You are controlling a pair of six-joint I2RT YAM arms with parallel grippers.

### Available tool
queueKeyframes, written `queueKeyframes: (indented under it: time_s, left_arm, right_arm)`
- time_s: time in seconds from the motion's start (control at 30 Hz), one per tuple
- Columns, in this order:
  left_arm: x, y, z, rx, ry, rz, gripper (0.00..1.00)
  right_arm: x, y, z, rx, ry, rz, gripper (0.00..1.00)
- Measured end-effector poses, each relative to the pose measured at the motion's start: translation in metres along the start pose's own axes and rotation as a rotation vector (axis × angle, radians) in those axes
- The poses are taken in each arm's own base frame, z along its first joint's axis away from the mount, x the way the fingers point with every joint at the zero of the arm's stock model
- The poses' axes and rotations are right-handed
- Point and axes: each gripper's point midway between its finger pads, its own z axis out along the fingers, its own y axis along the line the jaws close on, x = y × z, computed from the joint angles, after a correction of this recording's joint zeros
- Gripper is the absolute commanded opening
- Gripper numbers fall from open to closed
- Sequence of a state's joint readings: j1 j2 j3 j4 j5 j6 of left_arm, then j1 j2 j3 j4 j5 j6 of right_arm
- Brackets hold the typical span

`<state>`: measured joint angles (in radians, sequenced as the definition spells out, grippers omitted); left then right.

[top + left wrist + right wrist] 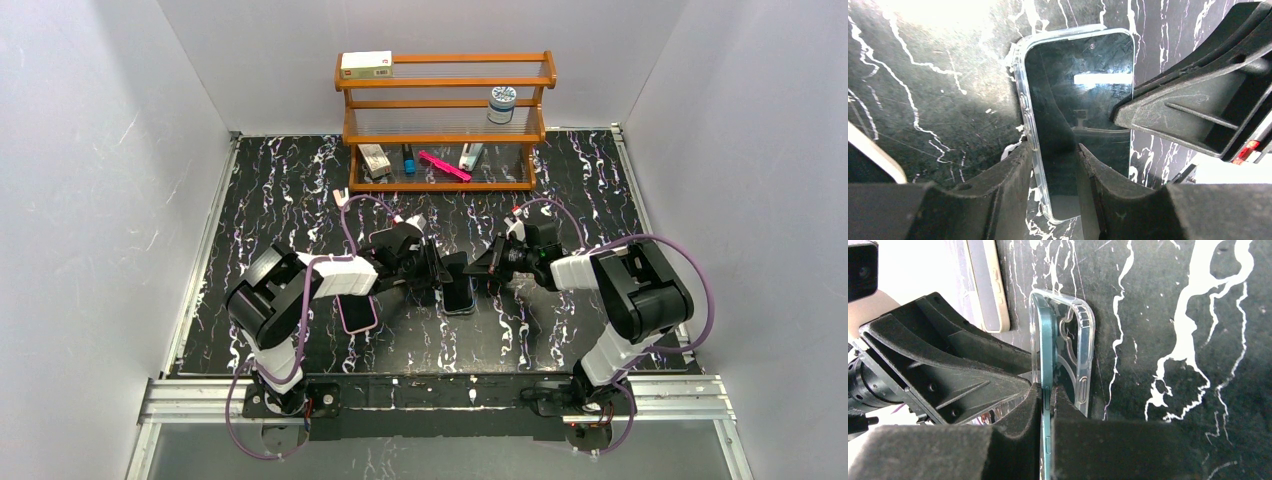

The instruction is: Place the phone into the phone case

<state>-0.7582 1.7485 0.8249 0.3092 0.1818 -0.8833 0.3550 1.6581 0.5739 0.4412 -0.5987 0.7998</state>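
At the middle of the desk (300,200), the right gripper (1046,405) clamps the phone (1044,355) by its edge, steadying it half-seated in the case (1083,350), while the left gripper (1053,170) straddles the case rim, whether gripping cannot be told, seemingly to press it home.

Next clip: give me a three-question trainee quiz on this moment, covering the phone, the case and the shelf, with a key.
1. True or false: the left end effector and the right end effector are both at the phone.
2. What lies on the top tier of the shelf? A) a mug B) a white box C) a book
3. Which end effector pinches the phone's thin edge, next to the clear case?

Key: 1 true; 2 B; 3 the right one.
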Motion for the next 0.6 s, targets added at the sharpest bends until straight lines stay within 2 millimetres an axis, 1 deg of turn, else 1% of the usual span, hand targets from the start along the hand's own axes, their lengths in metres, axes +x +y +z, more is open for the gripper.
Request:
queueKeyframes:
  time_s: [0.1, 0.2, 0.27, 0.4, 0.6]
  left_arm:
    - [0.005, -0.004, 0.001, 0.008, 0.003, 0.006, 0.33]
    - [0.016, -0.009, 0.0, 0.024, 0.025, 0.013, 0.33]
    - [0.022, -0.012, 0.0, 0.032, 0.039, 0.018, 0.33]
    - [0.027, -0.014, -0.001, 0.038, 0.054, 0.02, 0.33]
    - [0.029, -0.013, -0.003, 0.03, 0.055, 0.015, 0.34]
  right_arm:
    - [-0.001, -0.001, -0.004, 0.047, -0.007, -0.007, 0.29]
    - [-0.003, -0.008, -0.007, 0.125, -0.013, -0.022, 0.35]
    - [0.0, -0.013, -0.009, 0.164, -0.002, -0.022, 0.38]
    - [0.0, -0.014, -0.016, 0.215, 0.006, -0.049, 0.39]
    - [0.004, -0.021, -0.03, 0.302, 0.027, -0.066, 0.42]
